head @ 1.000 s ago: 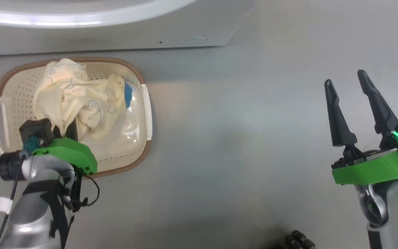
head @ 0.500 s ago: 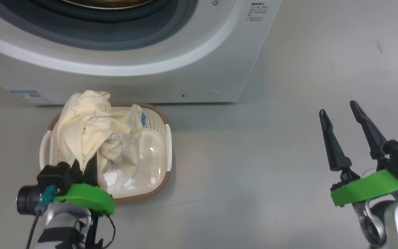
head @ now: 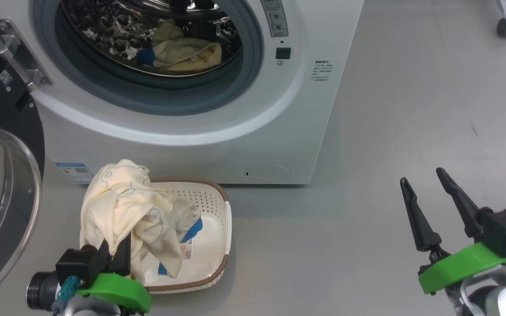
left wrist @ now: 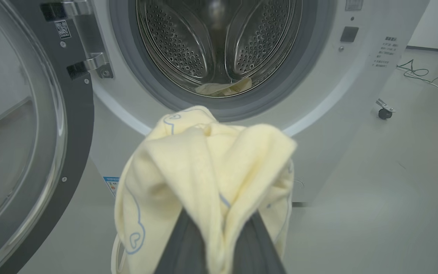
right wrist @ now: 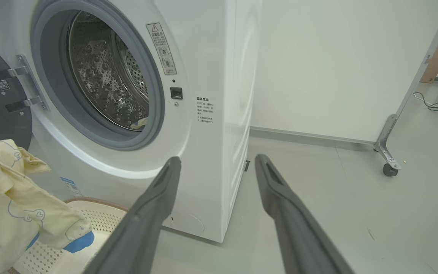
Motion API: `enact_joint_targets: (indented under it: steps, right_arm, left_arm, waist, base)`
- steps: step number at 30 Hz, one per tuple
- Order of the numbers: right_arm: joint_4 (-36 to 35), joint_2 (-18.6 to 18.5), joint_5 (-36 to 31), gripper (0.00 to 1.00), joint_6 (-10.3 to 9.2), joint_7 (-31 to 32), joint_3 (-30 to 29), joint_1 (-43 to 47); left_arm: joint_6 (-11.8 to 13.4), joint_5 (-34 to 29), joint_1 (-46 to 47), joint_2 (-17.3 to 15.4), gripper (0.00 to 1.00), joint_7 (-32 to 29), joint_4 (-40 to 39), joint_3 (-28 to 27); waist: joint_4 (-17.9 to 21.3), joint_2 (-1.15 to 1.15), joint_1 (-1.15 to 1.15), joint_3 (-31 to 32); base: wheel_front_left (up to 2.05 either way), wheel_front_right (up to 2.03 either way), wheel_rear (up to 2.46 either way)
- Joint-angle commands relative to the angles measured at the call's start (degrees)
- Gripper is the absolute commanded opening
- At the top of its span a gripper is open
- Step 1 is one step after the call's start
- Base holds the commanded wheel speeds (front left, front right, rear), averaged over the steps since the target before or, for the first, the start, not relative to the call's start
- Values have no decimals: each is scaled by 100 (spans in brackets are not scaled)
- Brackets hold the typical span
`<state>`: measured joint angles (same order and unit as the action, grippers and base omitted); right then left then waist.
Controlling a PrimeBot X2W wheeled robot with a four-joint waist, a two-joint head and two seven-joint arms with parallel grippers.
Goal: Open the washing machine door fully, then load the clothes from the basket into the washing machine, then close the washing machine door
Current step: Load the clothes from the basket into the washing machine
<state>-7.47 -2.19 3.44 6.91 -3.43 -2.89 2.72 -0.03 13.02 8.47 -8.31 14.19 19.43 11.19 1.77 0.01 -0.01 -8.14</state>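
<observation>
Clearly the head view sets out the geometry. The left gripper (head: pixel 114 250) sits low at the left, its dark fingers closed on a bunched cream-yellow garment (head: pixel 121 210) that rises above the basket (head: pixel 218 267) and drapes back down into it, blue patches lowest. Whether the hanging end rests on the basket floor I cannot tell. The washing machine (head: pixel 235 145) stands directly behind the basket, and its drum (head: pixel 117 30) lies up and ahead of the held cloth, slightly to the right. A second cream garment (head: pixel 185 50) lies inside already. The washing machine door (head: pixel 11 114) is swung wide to the left, clear of the opening. The right gripper (head: pixel 421 175) stands well apart at the right, fingers spread and holding nothing.

From the left wrist view, the two fingers meet at the bottom edge with the garment pinched between them. The cloth mounds up in front of the lens and hides only a bit of the grey gasket's lower outer edge. The drum mouth is straight along the fingers and higher, so I judge the coming move to be a lift and forward reach. The garment's long axis hangs downward, and the trailing end must clear the basket rim and the gasket lip.

From the right wrist view, the spread fingers point past the machine's front corner. The held garment shows at the far left, above the basket. The left arm is plainly the nearer one.
</observation>
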Motion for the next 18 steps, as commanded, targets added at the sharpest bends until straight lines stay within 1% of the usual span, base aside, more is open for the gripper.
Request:
enact_joint_targets:
  steps: [1,10,18]
  right_arm:
    - [-206,-76,-24,100,58,17,131,-53]
    - [-159,-73,66,100,58,34,181,162]
    - [-165,-70,102,100,58,21,192,195]
  left_arm:
    - [-14,-61,103,-112,0,81,-253,-244]
    - [21,-59,-174,-178,0,81,-400,-251]
    - [59,-51,-243,-228,0,52,-506,-210]
  waist:
    - [-38,-1,1,123]
    - [-41,-1,1,378]
    - [-56,-1,1,382]
  base:
    - [0,0,0]
    - [0,0,0]
    - [0,0,0]
